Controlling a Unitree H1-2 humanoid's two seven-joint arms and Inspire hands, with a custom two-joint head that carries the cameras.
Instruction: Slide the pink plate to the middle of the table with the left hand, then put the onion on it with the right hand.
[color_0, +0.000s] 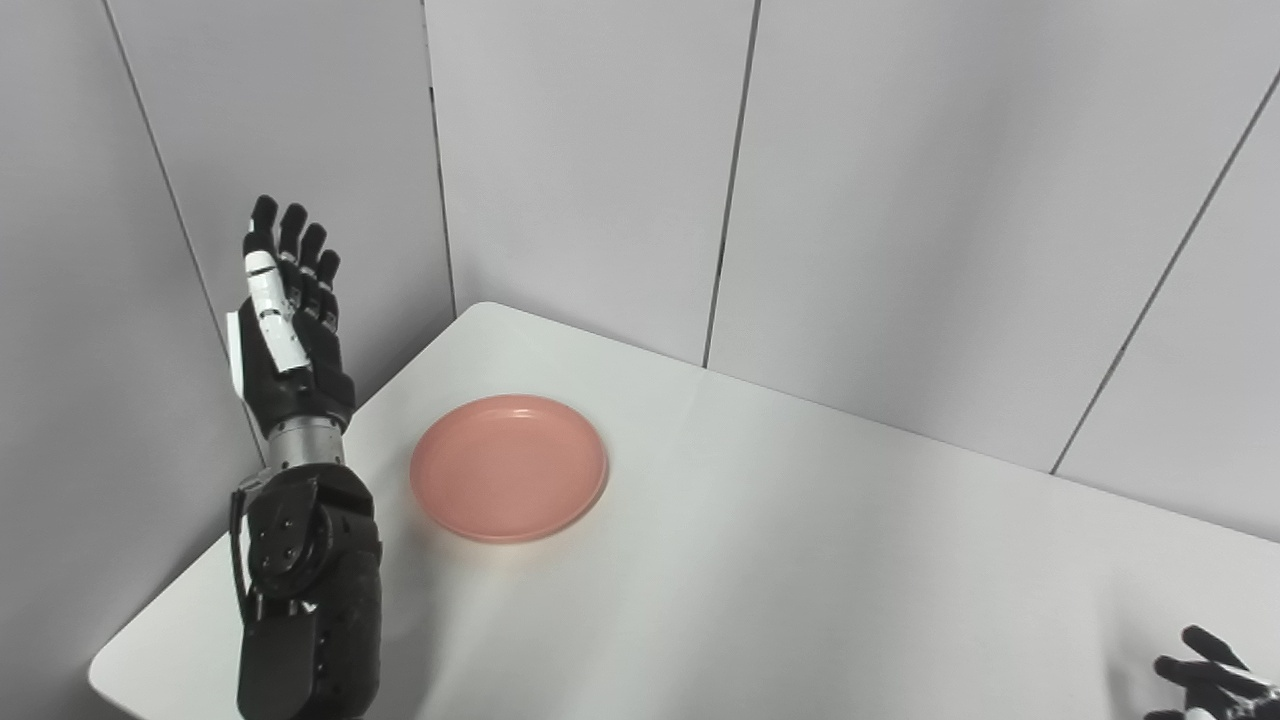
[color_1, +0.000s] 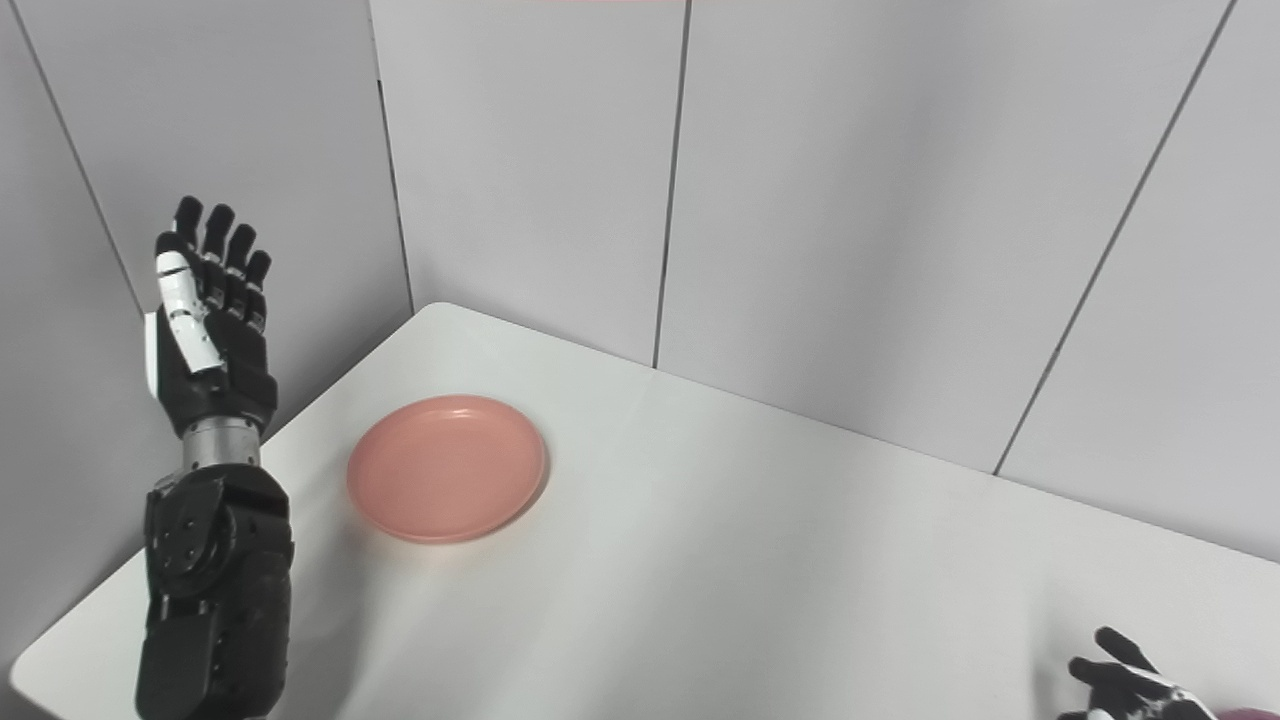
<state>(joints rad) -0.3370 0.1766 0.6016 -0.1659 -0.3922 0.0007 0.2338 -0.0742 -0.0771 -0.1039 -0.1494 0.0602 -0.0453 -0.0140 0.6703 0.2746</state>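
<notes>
My left hand is up in the air, fingers straight and apart, holding nothing. My right hand barely peeks in at the bottom corner, fingers spread.

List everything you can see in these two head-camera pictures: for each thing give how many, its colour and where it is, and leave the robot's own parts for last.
Pink plate: one, pink, empty, on the table's left part, near the left edge.
Table: one, white, fills the lower part of both views.
Wall panels: several, light grey with dark seams, behind the table and along its left side.
Dark reddish object: one, only a sliver at the bottom right corner of the right eye view; too little shows to name it.
Left hand: one, black with white parts, raised above the table's left edge, fingers extended upward, holding nothing.
Right hand: one, black and white, at the bottom right corner, mostly cut off.
</notes>
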